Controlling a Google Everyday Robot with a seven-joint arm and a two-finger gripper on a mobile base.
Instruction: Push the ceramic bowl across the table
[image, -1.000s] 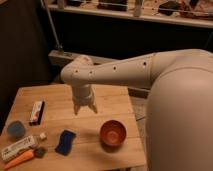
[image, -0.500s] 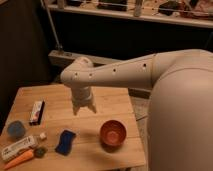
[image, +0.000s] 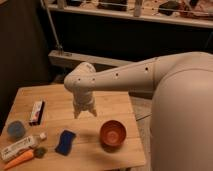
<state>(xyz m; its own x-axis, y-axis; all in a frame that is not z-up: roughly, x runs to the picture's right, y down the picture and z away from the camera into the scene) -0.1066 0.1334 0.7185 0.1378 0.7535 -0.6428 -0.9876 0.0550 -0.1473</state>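
Observation:
The ceramic bowl (image: 112, 133) is small, round and orange-red with a darker inside. It sits on the light wooden table (image: 65, 100) near the right front corner. My gripper (image: 85, 113) hangs from the white arm above the table's middle. It points down, to the left of the bowl and a little behind it, with a gap between them. Its fingers (image: 77, 113) stand wide apart and hold nothing.
A blue sponge (image: 65, 142) lies left of the bowl. A blue round container (image: 16, 129), a white tube (image: 19, 148), a carrot (image: 19, 159) and a small box (image: 36, 112) lie along the left side. The table's right edge is close to the bowl.

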